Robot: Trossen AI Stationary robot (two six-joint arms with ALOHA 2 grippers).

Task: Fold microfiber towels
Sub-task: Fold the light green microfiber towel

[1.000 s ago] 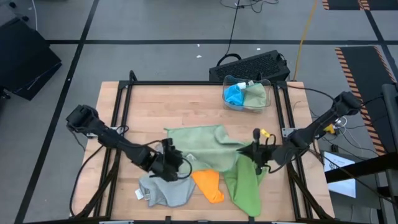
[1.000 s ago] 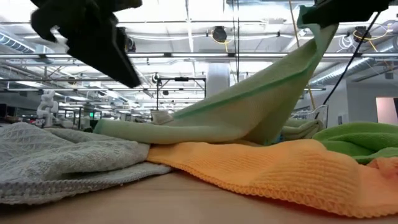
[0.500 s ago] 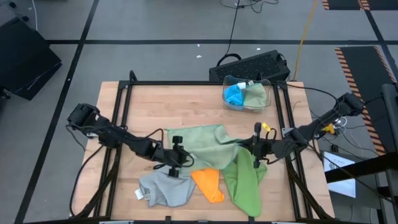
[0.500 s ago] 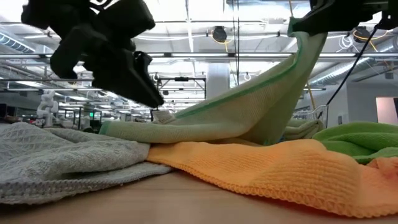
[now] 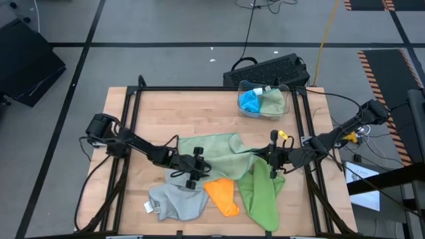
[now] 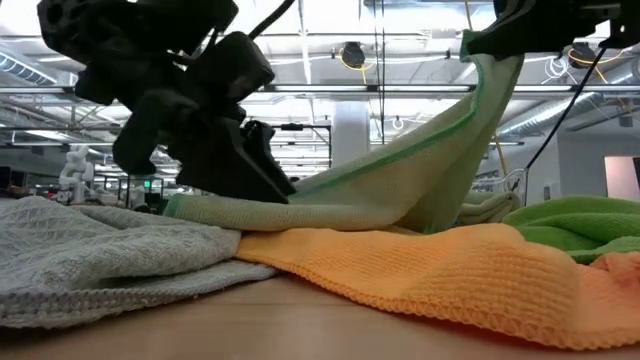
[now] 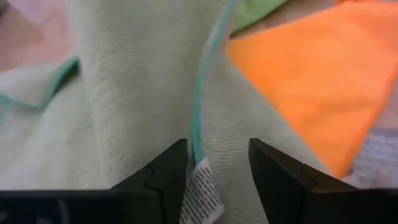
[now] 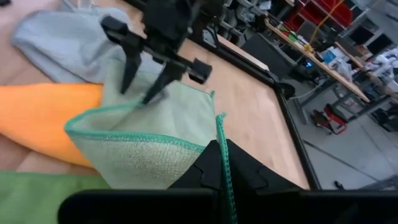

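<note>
Left end effector (image 7: 212,171): fingers apart, straddling teal-stitched edge and white tag (image 7: 202,193) of pale sage-green square microfiber towel (image 5: 216,151), at its 7 o'clock corner on wooden bench (image 5: 192,113).

Right end effector (image 5: 273,159): fingers together, clamped on same towel's 4 o'clock corner, lifted clear of bench.

Orange microfiber towel (image 5: 222,196) lies just at 6 o'clock of sage towel; grey microfiber towel (image 5: 174,202) at 7 o'clock; lime-green microfiber towel (image 5: 260,196) beneath right end effector.

Advice: close left fingers on hem only, not orange cloth; lift to match right corner; keep edge taut before folding.
</note>
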